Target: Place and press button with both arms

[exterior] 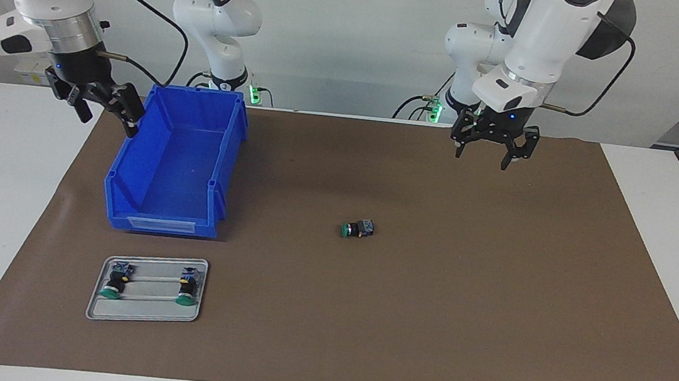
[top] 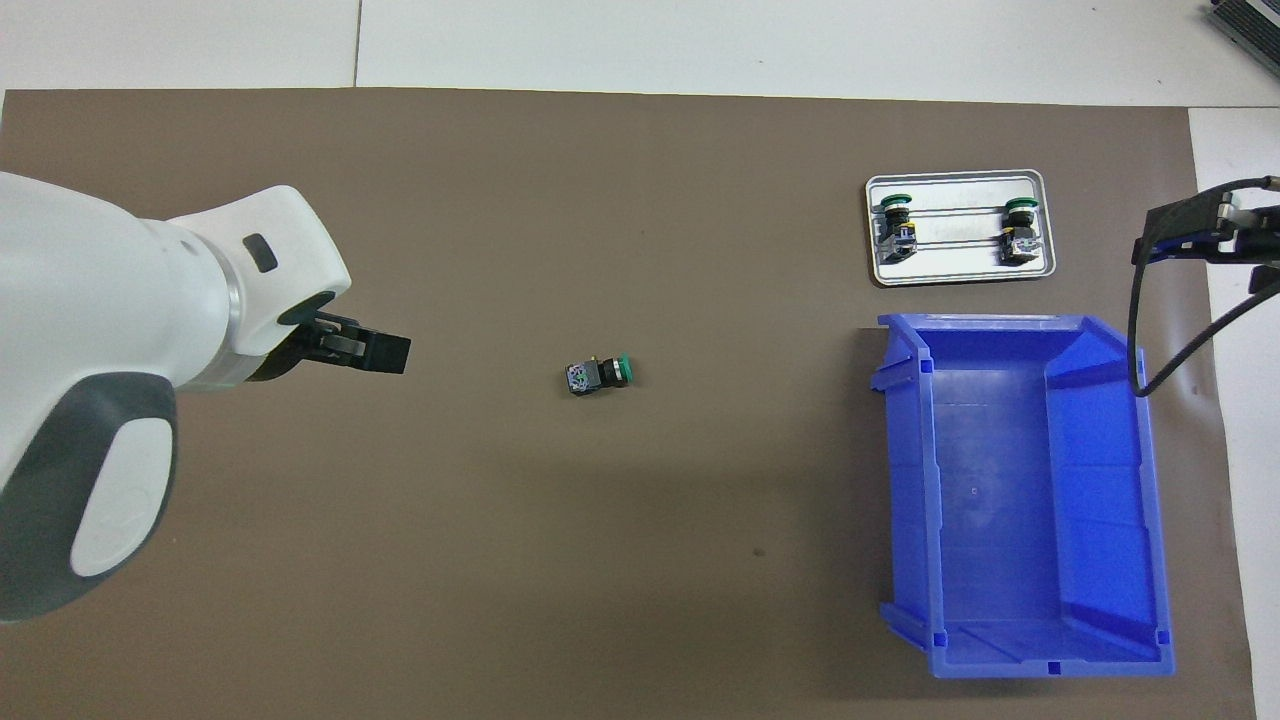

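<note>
One button (exterior: 357, 228) (top: 598, 374) lies on its side near the middle of the brown mat (exterior: 426, 326), green cap toward the right arm's end. Two more buttons (exterior: 115, 284) (exterior: 187, 288) lie on a grey tray (exterior: 150, 311) (top: 955, 265). My left gripper (exterior: 483, 158) (top: 365, 350) hangs open and empty over the left part of the mat. My right gripper (exterior: 106, 117) (top: 1190, 235) hangs open and empty in the air beside the blue bin (exterior: 162, 222) (top: 1010, 500). Both are well apart from the loose button.
The blue bin is empty and sits toward the right arm's end of the mat; the tray lies farther from the robots than the bin. White tabletop (exterior: 7, 168) surrounds the mat.
</note>
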Tool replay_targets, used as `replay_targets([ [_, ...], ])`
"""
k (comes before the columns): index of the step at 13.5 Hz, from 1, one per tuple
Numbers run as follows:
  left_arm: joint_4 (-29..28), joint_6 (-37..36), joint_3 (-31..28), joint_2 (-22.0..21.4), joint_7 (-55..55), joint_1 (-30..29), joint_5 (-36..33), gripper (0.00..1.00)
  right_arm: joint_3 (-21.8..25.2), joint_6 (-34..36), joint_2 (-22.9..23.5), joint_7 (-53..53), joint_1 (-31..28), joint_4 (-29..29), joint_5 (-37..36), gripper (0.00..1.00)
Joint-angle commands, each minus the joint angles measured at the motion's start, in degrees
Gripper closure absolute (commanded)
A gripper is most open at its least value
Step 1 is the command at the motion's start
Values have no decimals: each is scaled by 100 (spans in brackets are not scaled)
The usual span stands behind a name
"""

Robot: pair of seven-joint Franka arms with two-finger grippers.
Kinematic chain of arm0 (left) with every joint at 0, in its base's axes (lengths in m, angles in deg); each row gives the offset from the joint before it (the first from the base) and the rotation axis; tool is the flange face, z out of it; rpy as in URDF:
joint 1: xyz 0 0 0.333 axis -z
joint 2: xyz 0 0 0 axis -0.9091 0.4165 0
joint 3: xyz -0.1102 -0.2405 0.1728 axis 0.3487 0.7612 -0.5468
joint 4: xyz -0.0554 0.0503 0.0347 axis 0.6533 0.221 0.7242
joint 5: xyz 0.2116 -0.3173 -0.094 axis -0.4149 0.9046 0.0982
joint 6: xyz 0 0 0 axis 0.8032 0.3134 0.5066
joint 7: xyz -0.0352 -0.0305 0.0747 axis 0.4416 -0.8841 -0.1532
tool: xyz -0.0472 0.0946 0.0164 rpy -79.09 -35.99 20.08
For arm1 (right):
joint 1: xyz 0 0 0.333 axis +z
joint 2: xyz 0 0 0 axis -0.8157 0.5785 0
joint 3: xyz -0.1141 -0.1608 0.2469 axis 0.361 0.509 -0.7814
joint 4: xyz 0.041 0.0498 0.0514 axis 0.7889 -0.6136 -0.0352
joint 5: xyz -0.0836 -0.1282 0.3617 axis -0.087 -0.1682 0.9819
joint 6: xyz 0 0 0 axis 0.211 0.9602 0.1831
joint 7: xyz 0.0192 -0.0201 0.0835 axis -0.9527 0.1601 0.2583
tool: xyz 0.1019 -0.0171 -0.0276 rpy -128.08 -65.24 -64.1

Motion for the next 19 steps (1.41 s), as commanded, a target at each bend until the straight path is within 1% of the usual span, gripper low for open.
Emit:
replay_targets([
  [1, -566, 984, -74, -192, -209, 362, 235, 0, -38, -64, -183, 237, -23, -339, 23, 0],
  [2, -637, 1257, -74, -140, -549, 485, 445, 0, -38, -55, -192, 246, -23, -348, 23, 0],
  [4, -638, 1488, -74, 123, -1462, 644, 728, 0, -64, -38, -201, 359, -23, -340, 23, 0],
  [5, -638, 1611, -74, 290, -1867, 758, 746, 0, -82, 32, -210, 500, -23, -348, 31, 0],
  [7, -638, 2128, -74, 711, -2597, 1021, 746, 0, -100, 182, -254, 562, -14, -375, 31, 0],
  [9, -655, 2393, -74, 993, -3178, 1232, 746, 0, -100, 156, -254, 571, -14, -393, 31, 0],
  [10, -725, 2525, -74, 1056, -3415, 1303, 746, 0, -100, 156, -263, 563, -14, -427, 31, 0],
  [13, -1076, 2929, -83, 1056, -4416, 1383, 746, 0, -91, 112, -289, 563, -14, -498, 31, 0],
  [14, -1138, 2991, -74, 1082, -4602, 1392, 746, 0, -91, 68, -315, 563, -23, -533, 31, 0],
  [15, -1147, 3131, -83, 1239, -4639, 1453, 746, 0, -91, 42, -315, 571, -14, -542, 23, 0],
  [17, -1156, 3718, -92, 1713, -4569, 1690, 755, 1, -108, 42, -307, 676, -14, -516, -195, 0],
  [19, -1121, 3984, -101, 2057, -4586, 1760, 746, 0, -144, 112, -245, 773, -5, -341, -346, 0],
])
